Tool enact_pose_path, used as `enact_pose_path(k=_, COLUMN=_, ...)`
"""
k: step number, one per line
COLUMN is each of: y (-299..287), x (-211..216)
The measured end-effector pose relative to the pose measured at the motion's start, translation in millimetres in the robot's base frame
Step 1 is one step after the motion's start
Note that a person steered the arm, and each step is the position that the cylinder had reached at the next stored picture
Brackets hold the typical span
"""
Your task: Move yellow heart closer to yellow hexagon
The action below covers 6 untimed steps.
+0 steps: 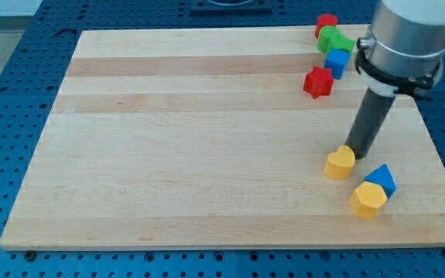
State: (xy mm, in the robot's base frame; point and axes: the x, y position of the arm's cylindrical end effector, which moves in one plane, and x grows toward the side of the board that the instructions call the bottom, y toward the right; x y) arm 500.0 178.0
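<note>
The yellow heart [340,163] lies on the wooden board at the view's lower right. The yellow hexagon [368,201] lies a short way down and to the right of it, with a small gap between them. My tip [357,153] is at the heart's upper right edge, touching or almost touching it. The dark rod rises from there to the grey arm at the view's top right.
A blue triangle [382,179] touches the hexagon's upper right. A red star [318,82], a blue block [336,62], a green block [334,40] and a red block [326,25] cluster at the top right. The board's right edge [443,166] is close by.
</note>
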Motion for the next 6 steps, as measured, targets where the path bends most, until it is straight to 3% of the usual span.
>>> enact_pose_path(k=2, y=-2, x=-23)
enact_pose_path(k=5, y=-6, x=25)
enact_pose_path(k=6, y=-1, x=12)
